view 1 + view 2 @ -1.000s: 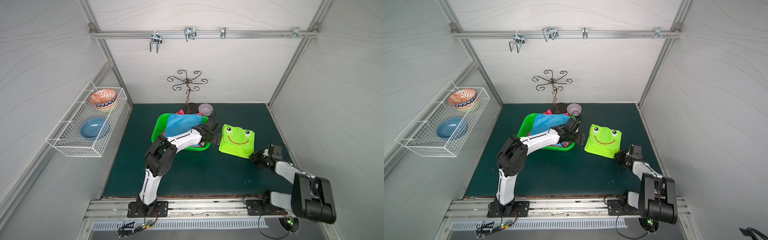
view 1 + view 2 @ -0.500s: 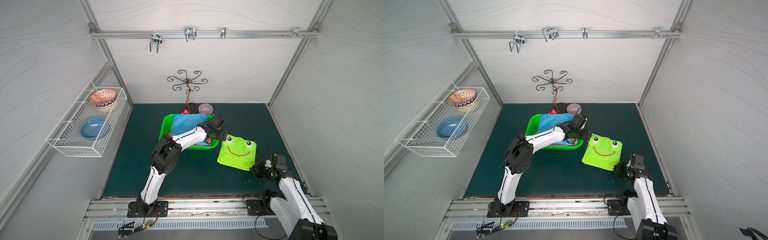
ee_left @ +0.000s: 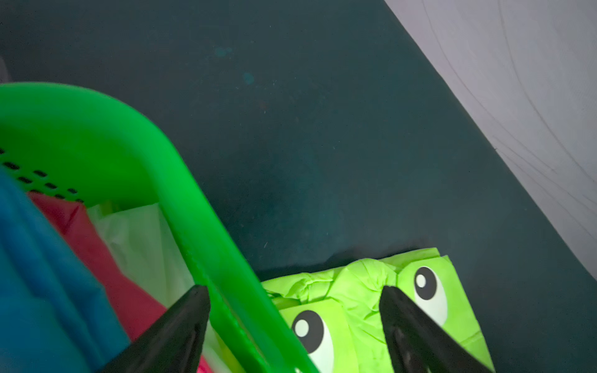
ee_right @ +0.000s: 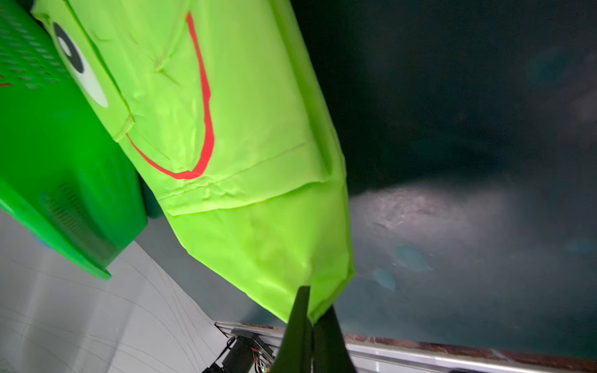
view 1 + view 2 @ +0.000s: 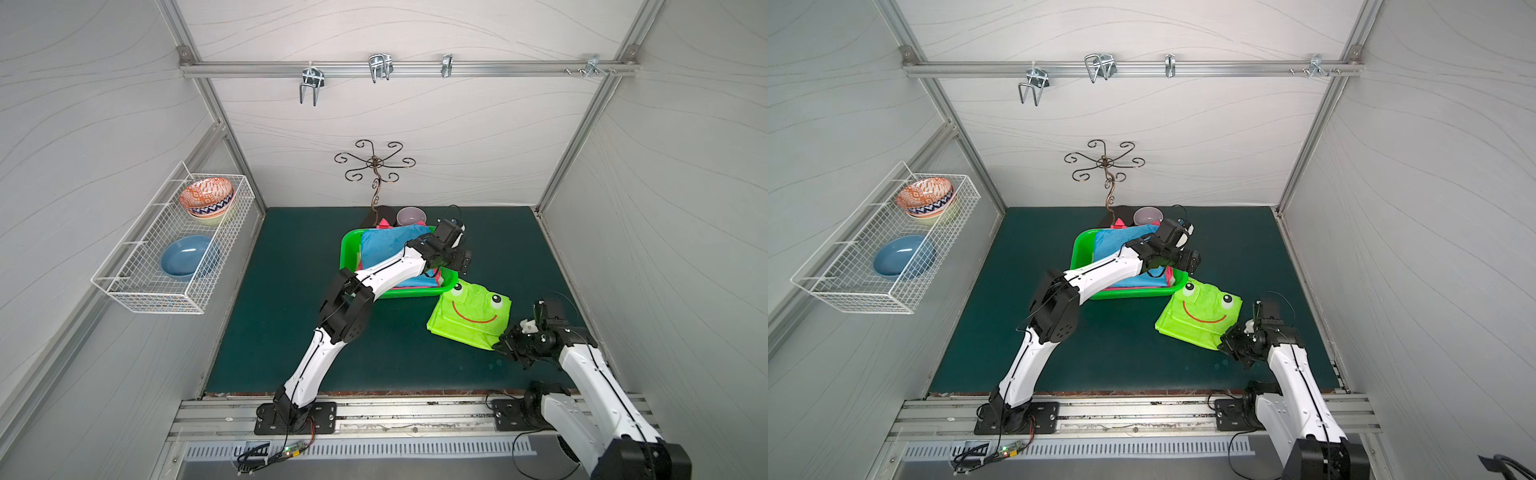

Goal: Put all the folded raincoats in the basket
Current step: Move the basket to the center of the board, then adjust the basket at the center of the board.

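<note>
The folded raincoat (image 5: 469, 316) (image 5: 1200, 313) is lime green with a frog face and lies to the right of the basket, in front of it. Its far left corner touches the basket's near right corner. My right gripper (image 5: 505, 338) (image 4: 315, 303) is shut on the raincoat's (image 4: 226, 129) near right corner, which is raised off the mat. The bright green basket (image 5: 349, 249) (image 5: 1077, 253) (image 4: 48, 145) holds blue and pink cloths. My left gripper (image 5: 463, 264) (image 3: 293, 288) is open astride the basket's rim (image 3: 129, 145). One finger is inside the basket and the other is over the raincoat (image 3: 365, 290).
A white wire rack (image 5: 174, 249) with bowls hangs on the left wall. A metal hook stand (image 5: 376, 166) and a pale cup (image 5: 411, 216) stand behind the basket. A rail with hooks (image 5: 378, 68) runs overhead. The mat's front edge is near the right gripper.
The basket has slid right along with the left gripper, up to the raincoat. The right gripper has drawn the raincoat toward the front edge.
</note>
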You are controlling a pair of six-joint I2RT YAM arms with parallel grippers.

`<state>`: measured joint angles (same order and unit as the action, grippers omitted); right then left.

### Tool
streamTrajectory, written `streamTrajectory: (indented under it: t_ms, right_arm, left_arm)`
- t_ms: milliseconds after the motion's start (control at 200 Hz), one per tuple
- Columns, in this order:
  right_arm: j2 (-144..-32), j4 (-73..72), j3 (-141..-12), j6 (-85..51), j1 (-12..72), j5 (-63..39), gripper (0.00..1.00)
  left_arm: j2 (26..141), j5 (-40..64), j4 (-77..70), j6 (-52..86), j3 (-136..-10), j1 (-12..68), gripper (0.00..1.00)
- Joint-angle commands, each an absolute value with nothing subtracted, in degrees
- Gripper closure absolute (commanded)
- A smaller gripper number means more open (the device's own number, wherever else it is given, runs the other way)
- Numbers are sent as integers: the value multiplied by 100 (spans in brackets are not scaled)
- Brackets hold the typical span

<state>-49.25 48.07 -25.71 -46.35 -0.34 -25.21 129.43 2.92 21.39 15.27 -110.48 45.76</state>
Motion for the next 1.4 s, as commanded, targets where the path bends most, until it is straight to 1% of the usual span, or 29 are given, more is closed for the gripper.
streamTrajectory:
  t_ms: [0, 170, 330, 425, 480, 560, 600, 625, 665, 750, 770, 830, 955, 1020, 1050, 1145, 1275, 1325, 1335, 1355, 1395]
  right_arm:
    - [-5186, 5598, -2605, -4115, 24, -2640, 100]
    - [-5429, 5896, -2883, -3655, 132, -2441, 100]
    - [-5620, 6002, -3285, -3438, 125, -2124, 100]
    - [-5670, 5957, -3428, -3471, 131, -2144, 72]
    - [-5690, 5958, -3524, -3506, 124, -2087, 62]
    - [-5670, 5995, -3665, -3531, 105, -2024, 52]
    - [-5660, 6026, -3735, -3452, 102, -1982, 50]
    - [-5668, 6092, -3792, -3370, 101, -1883, 46]
    - [-5669, 6226, -3867, -3370, 97, -1711, 40]
    - [-5585, 6285, -4030, -3317, 94, -1640, 37]
    - [-5550, 6316, -4080, -3337, 96, -1567, 33]
    - [-5443, 6334, -4232, -3394, 95, -1447, 32]
    - [-5215, 6325, -4402, -3565, 95, -1233, 32]
    - [-5199, 6247, -4462, -3571, 73, -1093, 32]
    - [-5235, 6192, -4517, -3568, 39, -1037, 31]
    - [-5430, 5835, -4661, -3451, -168, -1031, 30]
    - [-5747, 5109, -4614, -3337, -651, -1668, 30]
    - [-5853, 4840, -4551, -3299, -698, -1853, 30]
    - [-5860, 4802, -4541, -3297, -695, -1861, 30]
    - [-5884, 4749, -4531, -3292, -694, -1895, 25]
    - [-5941, 4668, -4514, -3285, -658, -1899, 25]
  left_arm:
    - [12103, 1, 1857, 1362, -10301, 4548, 13]
    - [10992, -73, 1816, 1679, -9057, 4548, 12]
    - [9996, 544, 2216, 2197, -8041, 4560, 13]
    - [9496, 783, 2320, 2543, -7367, 4591, 14]
    - [9348, 962, 2191, 2679, -6928, 4609, 15]
    - [9401, 1241, 1926, 2826, -6501, 4627, 16]
    - [9498, 1258, 1827, 2835, -6414, 4657, 17]
    - [9544, 1127, 1766, 2804, -6378, 4701, 20]
    - [9549, 736, 1621, 2673, -6273, 4850, 20]
    - [9570, 193, 1133, 2288, -6072, 5220, 18]
    - [9607, 202, 1040, 2269, -6058, 5245, 17]
    - [9864, 347, 917, 2386, -6126, 5247, 17]
    - [10501, 646, 1028, 2546, -6653, 5251, 17]
    - [10642, 591, 852, 2700, -6710, 5247, 17]
    - [10713, 551, 779, 2748, -6744, 5251, 17]
    - [11051, 541, 900, 2703, -7066, 5200, 17]
    - [11367, 492, 870, 2707, -7319, 5025, 16]
    - [11455, 590, 860, 2714, -7391, 4881, 16]
    - [11466, 600, 868, 2715, -7409, 4850, 16]
    - [11503, 637, 863, 2708, -7440, 4786, 16]
    - [11543, 704, 853, 2707, -7493, 4658, 16]
